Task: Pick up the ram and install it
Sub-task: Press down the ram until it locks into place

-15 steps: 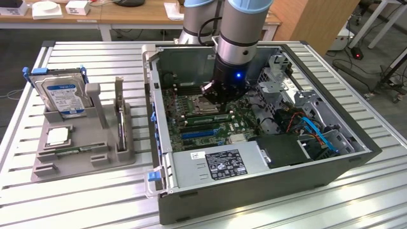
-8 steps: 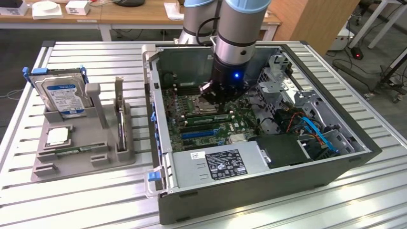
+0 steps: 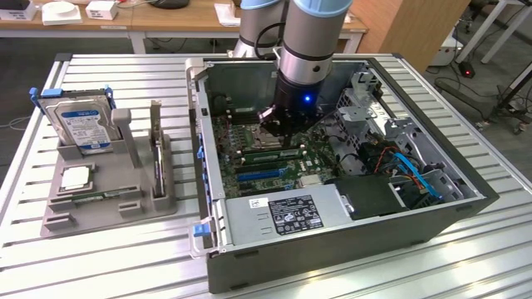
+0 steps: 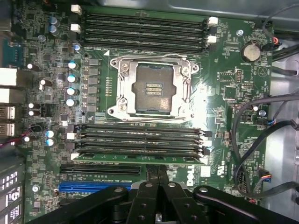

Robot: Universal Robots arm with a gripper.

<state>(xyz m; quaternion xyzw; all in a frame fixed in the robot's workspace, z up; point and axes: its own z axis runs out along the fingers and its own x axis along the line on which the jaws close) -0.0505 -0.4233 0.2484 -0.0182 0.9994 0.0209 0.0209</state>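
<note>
Wrist view: I've got the end effector [image 4: 159, 179] pinched shut, pressing the ram [image 4: 140, 156] down into its motherboard [image 4: 224, 121] slot beside the empty CPU socket [image 4: 152, 88].

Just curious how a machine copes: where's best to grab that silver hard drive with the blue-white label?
Probably the upper end of the silver hard drive, pinched across its broad flat faces, coming from above. It stands on edge in the grey plastic holder, so its top is free.
</note>
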